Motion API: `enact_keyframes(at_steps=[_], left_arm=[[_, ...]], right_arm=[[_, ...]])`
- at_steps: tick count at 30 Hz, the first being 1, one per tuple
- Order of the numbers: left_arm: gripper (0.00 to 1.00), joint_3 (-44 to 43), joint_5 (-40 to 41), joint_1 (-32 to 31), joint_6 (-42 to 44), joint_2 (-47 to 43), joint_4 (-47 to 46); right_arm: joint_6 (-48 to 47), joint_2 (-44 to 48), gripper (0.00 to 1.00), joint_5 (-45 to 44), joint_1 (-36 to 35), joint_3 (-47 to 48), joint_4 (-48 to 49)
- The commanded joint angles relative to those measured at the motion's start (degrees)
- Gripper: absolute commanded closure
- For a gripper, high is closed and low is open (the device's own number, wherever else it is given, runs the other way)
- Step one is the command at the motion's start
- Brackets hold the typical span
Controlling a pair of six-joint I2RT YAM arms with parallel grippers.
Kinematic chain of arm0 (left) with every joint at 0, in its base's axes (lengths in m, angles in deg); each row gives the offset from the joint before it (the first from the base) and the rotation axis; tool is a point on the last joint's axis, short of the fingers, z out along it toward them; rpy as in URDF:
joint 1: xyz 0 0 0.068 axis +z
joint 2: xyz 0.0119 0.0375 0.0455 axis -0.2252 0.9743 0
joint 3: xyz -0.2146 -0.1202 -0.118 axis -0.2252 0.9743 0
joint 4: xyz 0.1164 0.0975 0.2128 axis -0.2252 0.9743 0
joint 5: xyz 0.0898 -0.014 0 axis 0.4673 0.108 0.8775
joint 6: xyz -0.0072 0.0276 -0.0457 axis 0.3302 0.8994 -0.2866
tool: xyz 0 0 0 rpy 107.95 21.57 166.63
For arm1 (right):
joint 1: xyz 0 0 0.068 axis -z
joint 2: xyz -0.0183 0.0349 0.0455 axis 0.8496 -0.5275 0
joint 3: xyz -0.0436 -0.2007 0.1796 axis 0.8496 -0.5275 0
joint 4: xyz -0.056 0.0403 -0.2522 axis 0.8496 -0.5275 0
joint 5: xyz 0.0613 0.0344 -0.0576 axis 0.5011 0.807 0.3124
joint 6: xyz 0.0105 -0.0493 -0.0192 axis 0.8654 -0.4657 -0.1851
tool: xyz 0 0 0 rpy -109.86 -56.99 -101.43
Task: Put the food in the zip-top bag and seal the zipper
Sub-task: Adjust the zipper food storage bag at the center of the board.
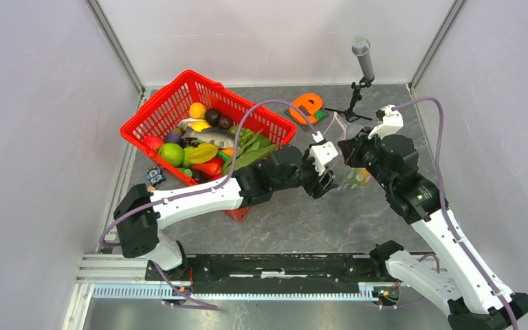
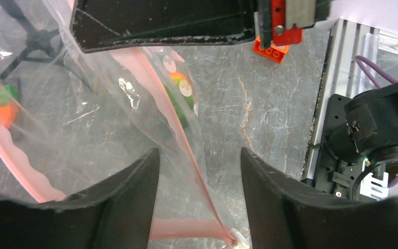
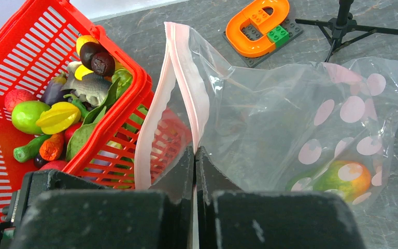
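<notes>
Left tool [image 2: 198,154]: jaws apart, one finger [image 2: 129,197] on each side of the zipper's lower stretch. I cannot tell whether either finger touches it.
Right tool [image 3: 194,154]: jaws together, clamped on the mouth edge of the zip-top bag, right where the pink strip runs down to them.
Zip-top bag [image 3: 280,114]: held up by its mouth between the two tools, right of the basket. I cannot tell whether its lower end rests on the table [image 1: 302,220].
Zipper [image 3: 186,78]: unsealed, with its two pale pink lips standing apart and the mouth gaping.
Fruit [image 3: 342,179]: orange and green, inside the bag in its bottom corner, behind the pale dots.
Basket [image 3: 134,78]: red mesh, on the table's far left, heaped with toy produce.
Leafy vegetable [image 1: 251,151]: in the basket, draped over its near rim beside the left arm.
Star fruit [image 3: 57,116]: yellow, in the basket beside a green lime [image 3: 26,115].
Orange block [image 3: 259,26]: on the table beyond the bag, next to a microphone stand [image 3: 342,21].
</notes>
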Motion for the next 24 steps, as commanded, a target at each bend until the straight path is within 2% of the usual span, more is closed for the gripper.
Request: enact_keyframes(at_steps=[1, 5, 8, 11, 13, 16, 17, 21, 24], left_arm=[[0.43, -1.8, 4.41, -0.32, 2.76, -0.26, 0.7], [0.68, -1.81, 5.23, -0.39, 3.26, -0.68, 1.13], [0.81, -2.59, 4.11, -0.34, 4.11, -0.19, 2.18], [0.89, -2.95, 3.69, -0.32, 4.04, 0.13, 2.65], [0.97, -2.87, 3.09, -0.33, 3.39, -0.11, 1.7], [0.98, -2.93, 1.74, -0.29, 1.97, -0.83, -0.47], [0.98, -3.04, 1.3, -0.36, 1.52, -1.18, -1.14], [0.98, -3.77, 1.29, -0.39, 0.47, -1.54, -2.92], [0.98, -4.22, 1.54, -0.33, -2.68, -1.35, -4.95]], right_arm=[[0.3, 0.8, 1.0, -1.49, 0.09, 2.08, 1.89], [-0.28, 0.34, 1.0, -0.98, 0.08, 1.99, 2.12], [-0.67, 0.18, 1.0, -0.47, 0.09, 1.99, 2.17], [-1.05, 0.59, 1.0, -0.82, 0.09, 2.08, 2.13], [-1.56, 0.81, 0.95, -0.99, 0.09, 2.0, 2.09], [-2.59, 0.88, 0.56, -0.74, 0.09, 2.08, 1.19], [-2.67, 1.0, 0.49, -0.72, 0.09, 2.08, 0.78], [-3.02, 1.15, 0.42, -0.44, 0.1, 2.79, -1.75], [-3.13, 1.09, 0.45, 0.2, 0.09, 3.54, -3.72]])
